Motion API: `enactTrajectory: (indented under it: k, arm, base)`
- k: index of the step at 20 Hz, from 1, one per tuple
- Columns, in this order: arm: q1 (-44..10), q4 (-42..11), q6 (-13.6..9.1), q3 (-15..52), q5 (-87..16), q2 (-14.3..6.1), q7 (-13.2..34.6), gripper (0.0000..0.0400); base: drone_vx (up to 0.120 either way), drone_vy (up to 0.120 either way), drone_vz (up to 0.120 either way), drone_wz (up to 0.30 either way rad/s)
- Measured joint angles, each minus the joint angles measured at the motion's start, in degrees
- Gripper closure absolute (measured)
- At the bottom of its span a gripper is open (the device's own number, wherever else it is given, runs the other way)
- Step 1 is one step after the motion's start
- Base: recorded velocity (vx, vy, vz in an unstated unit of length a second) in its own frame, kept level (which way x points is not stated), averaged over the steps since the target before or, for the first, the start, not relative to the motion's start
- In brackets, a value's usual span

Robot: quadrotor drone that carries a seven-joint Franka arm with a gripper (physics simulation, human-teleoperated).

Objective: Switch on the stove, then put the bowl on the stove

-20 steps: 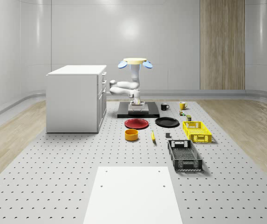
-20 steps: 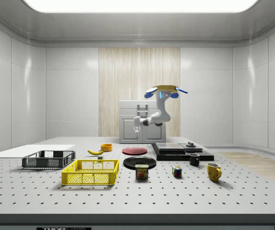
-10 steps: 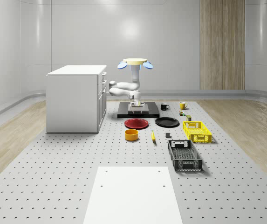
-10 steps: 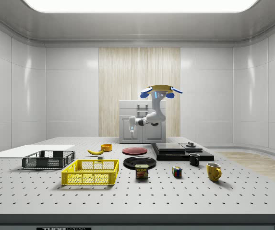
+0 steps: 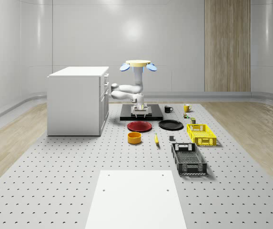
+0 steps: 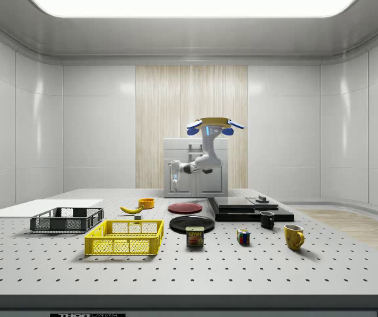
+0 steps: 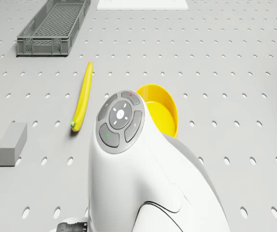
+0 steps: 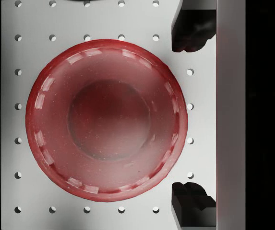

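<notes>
The yellow bowl (image 5: 135,138) (image 6: 146,203) (image 7: 163,113) stands on the perforated table, in front of the red plate (image 5: 139,126) (image 8: 106,120). The flat black stove (image 5: 141,116) (image 6: 248,206) lies behind that plate, with a small knob (image 6: 262,198) on it. The drone (image 5: 138,64) (image 6: 208,124) hovers over the stove's front part. Its white arm (image 7: 138,169) reaches down and forward. My gripper (image 5: 139,110) (image 6: 173,178) (image 8: 192,115) hangs open above the red plate's rim, on the side toward the bowl, holding nothing. The two dark fingertips (image 8: 192,31) stand wide apart.
A white cabinet (image 5: 76,100) stands at the whole-scene view's left. A banana (image 5: 156,139) (image 7: 81,99) lies beside the bowl, with a grey block (image 7: 11,150) near it. A black plate (image 5: 170,125), yellow crate (image 5: 201,134), grey crate (image 5: 188,158) and two mugs (image 5: 168,109) are at the right.
The drone and arm have drifted toward the side view's left, from over the stove toward the red plate. The gripper has moved with them. The bowl has not moved.
</notes>
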Motion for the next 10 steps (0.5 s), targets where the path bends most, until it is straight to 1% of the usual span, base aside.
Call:
enactTrajectory:
  k: [10]
  arm:
    - [-0.1,0.0,0.2,0.0,0.1,-0.2,0.0,0.0]
  base:
    - [0.12,0.0,0.0,0.0]
